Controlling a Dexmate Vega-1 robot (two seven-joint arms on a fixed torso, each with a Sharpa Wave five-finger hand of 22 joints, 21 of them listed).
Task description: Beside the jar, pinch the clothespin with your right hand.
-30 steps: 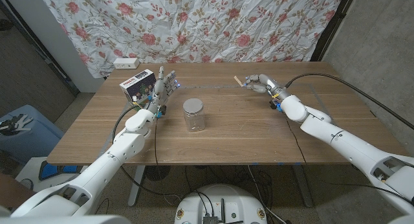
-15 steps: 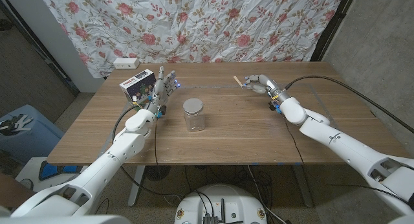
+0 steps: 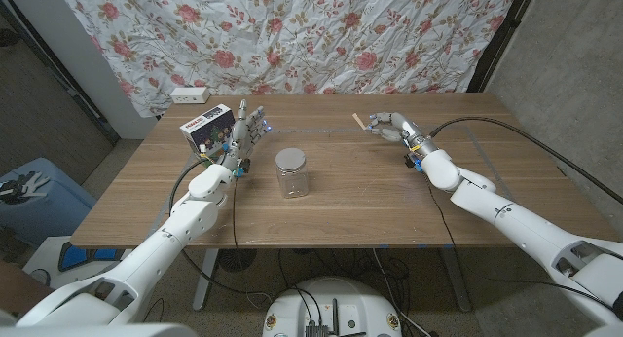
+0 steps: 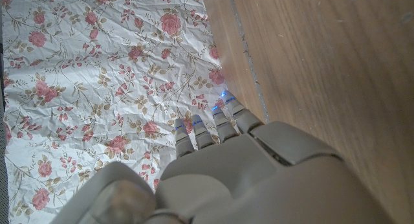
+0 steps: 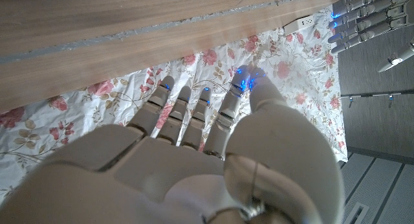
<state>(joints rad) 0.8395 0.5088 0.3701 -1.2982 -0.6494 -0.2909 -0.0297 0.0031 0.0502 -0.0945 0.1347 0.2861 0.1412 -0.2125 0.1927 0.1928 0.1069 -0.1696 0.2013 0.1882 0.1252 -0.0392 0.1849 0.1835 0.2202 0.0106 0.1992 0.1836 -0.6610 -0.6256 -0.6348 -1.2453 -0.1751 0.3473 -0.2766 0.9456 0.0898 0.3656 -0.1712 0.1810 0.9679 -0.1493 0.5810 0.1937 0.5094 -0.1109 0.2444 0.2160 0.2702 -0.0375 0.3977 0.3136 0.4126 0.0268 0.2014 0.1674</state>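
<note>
**Clothespin at right hand's fingertips, well off from jar**

Table (image 3: 341, 201): wooden, w/ jar (image 3: 291, 172) standing upright near mid, clear glass, lid on. Right arm reaches in to the far-right part of the table; left arm is up on the far-left side by a printed box (image 3: 207, 126).

Right hand (image 3: 389, 127): fingers curled in, and the clothespin (image 3: 359, 121) pokes out from its fingertips on the jar side. Looks pinched, but the head view is too small to be sure of contact. Pin's long axis runs at a steep diagonal to the far edge, up and to the left from the fingertips.

Key relation: the pin sits far-right of jar, well apart, so the right hand is the nearer one by far.

Left hand (image 3: 243, 132): fingers spread upward, holds nothing.
</note>
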